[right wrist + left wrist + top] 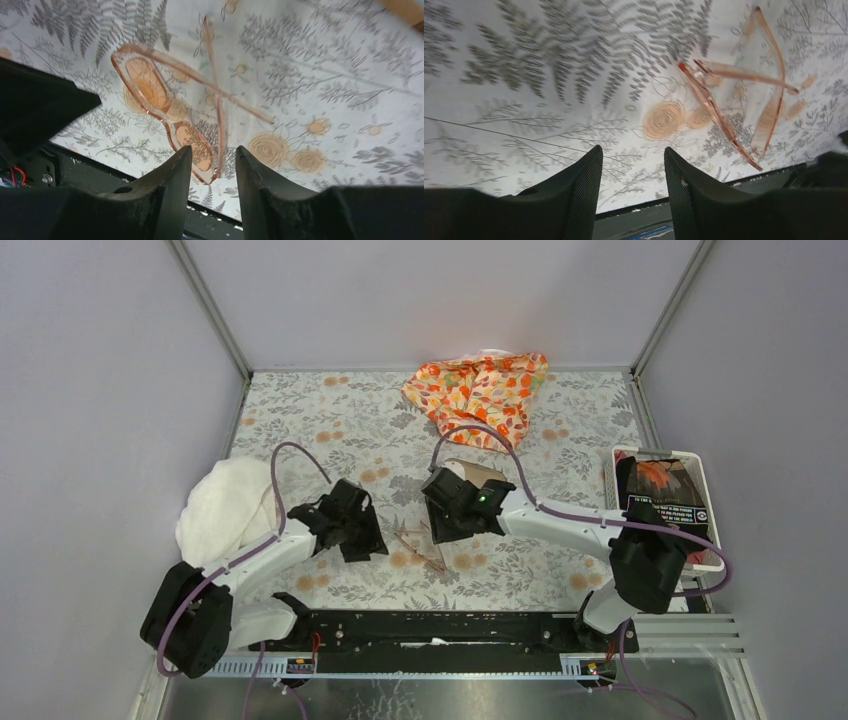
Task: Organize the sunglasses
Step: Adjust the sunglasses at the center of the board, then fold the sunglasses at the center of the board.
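Note:
The sunglasses (pixel 418 545) lie folded on the flowered tablecloth between my two grippers, a thin translucent orange-pink frame with its arms crossed. In the left wrist view the sunglasses (pixel 744 95) sit up and to the right of my left gripper (pixel 633 150), which is open with only cloth between its fingers. In the right wrist view the sunglasses (pixel 167 107) stretch away to the upper left, and one hinge corner lies in the gap of my right gripper (pixel 213 149). That gripper is open, with neither finger touching the frame. From above, the left gripper (pixel 363 543) and right gripper (pixel 442 530) flank the pair.
A tan-brown case (pixel 475 472) lies just behind the right gripper. An orange leaf-print cloth (pixel 480 395) is bunched at the back. A white towel (pixel 225 505) lies at the left edge. A white basket (pixel 700 465) with dark packets stands at the right.

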Controlling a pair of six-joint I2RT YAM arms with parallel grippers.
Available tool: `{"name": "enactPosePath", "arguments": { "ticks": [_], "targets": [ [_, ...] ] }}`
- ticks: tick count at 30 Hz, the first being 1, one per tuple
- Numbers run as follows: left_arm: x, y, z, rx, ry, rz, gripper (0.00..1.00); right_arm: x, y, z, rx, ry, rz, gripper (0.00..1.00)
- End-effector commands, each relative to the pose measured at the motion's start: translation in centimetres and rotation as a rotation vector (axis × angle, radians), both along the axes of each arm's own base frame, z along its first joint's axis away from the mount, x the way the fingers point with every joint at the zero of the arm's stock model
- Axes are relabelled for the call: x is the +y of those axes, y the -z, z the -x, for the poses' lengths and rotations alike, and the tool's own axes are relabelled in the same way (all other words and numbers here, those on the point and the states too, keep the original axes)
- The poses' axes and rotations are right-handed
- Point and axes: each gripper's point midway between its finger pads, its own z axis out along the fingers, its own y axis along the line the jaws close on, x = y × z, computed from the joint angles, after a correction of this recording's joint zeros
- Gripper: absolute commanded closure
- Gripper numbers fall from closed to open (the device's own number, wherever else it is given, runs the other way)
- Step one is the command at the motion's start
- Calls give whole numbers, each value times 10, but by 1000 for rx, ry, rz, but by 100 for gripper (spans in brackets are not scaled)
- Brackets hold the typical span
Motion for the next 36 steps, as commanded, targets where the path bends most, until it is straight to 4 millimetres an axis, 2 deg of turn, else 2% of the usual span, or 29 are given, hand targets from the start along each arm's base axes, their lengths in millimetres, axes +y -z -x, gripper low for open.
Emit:
{"name": "enactPosePath", "arguments": {
  "ticks": [1,6,9,12,16,27,36],
  "targets": [
    [-25,4,8,7,15,56,47,-7,-19,-24,-99,-129,-23,57],
    [-44,10,13,8,28,66,49,-28,-18,-64,-105,-87,-39,61],
    [-52,12,9,4,30,88,50,-34,-3,-81,-70,-49,-34,63],
    [-61,12,5,6,46,88,51,-30,12,-88,-42,-53,-5,66],
    [-66,14,3,8,65,82,51,-18,25,-81,18,-90,-46,70],
    [-78,19,-6,6,67,102,52,-10,48,-63,93,-114,-83,75],
    [-83,19,-10,4,65,113,53,4,52,-43,106,-145,-78,77]
  ]
}}
